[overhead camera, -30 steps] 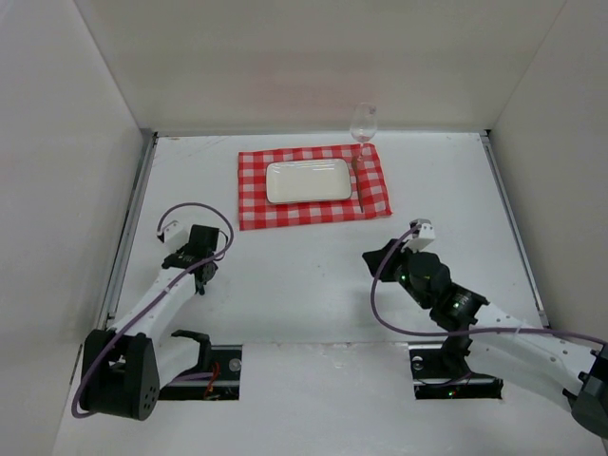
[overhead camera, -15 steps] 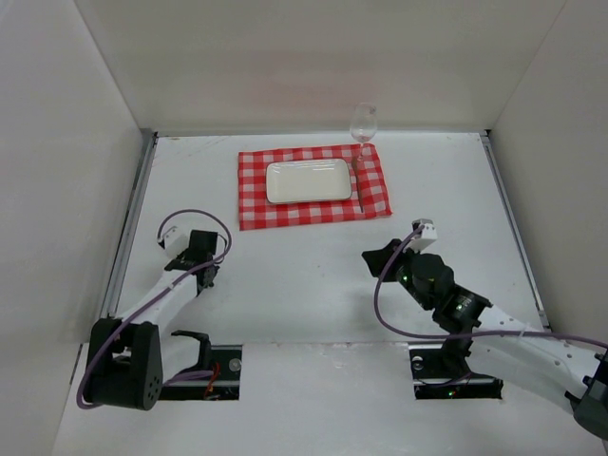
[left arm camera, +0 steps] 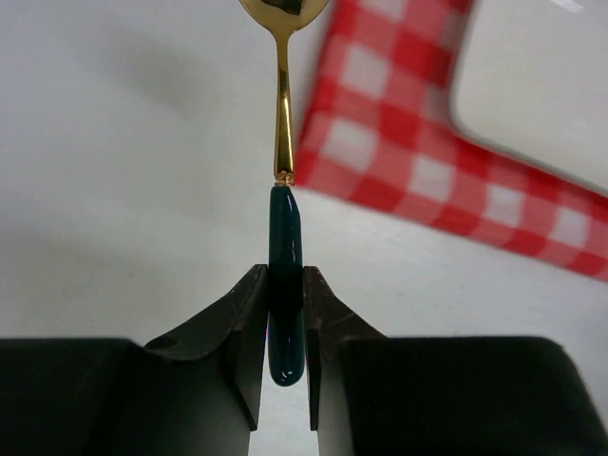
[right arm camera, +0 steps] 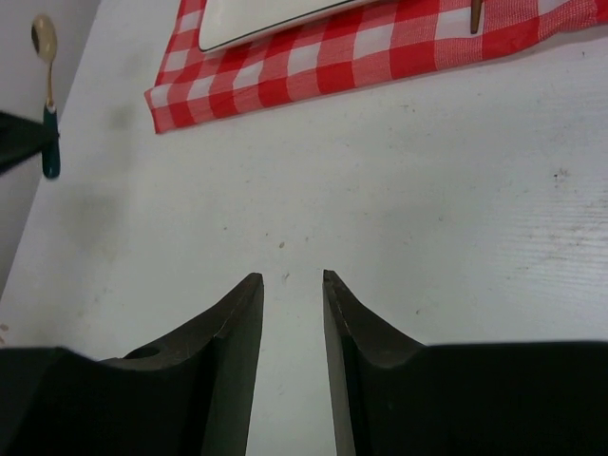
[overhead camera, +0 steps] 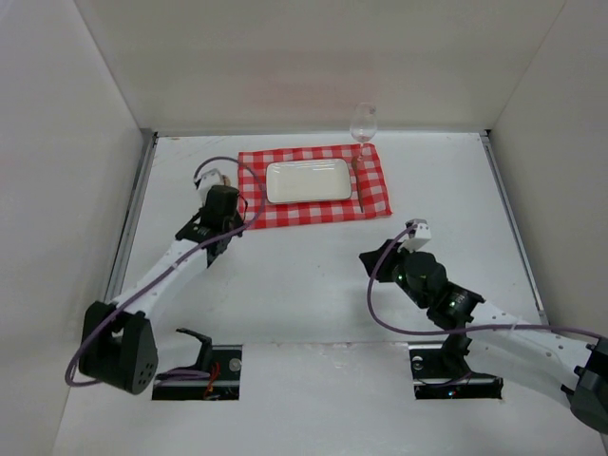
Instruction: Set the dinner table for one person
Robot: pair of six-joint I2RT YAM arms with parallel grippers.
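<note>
The large matte-white dinner table [overhead camera: 313, 285] spans the enclosure floor. At its far centre lies a red-and-white checked cloth [overhead camera: 285, 214] bearing a white rectangular plate [overhead camera: 308, 180], with a thin utensil [overhead camera: 360, 185] to the plate's right and a clear stemmed glass [overhead camera: 363, 122] at the cloth's far right corner. Judged nearly done: the left gripper [left arm camera: 283, 280], at the cloth's left edge, clenches a green-handled gold spoon [left arm camera: 283, 123], not yet laid. The right gripper [right arm camera: 290, 294] stands parted and empty. Utensil type indistinct; spoon bowl cut off.

This is looking like a robotics lab: white panels [overhead camera: 285, 57] are boxing in a worktop [overhead camera: 304, 280] carrying 2 bolted arms [overhead camera: 161, 275].
</note>
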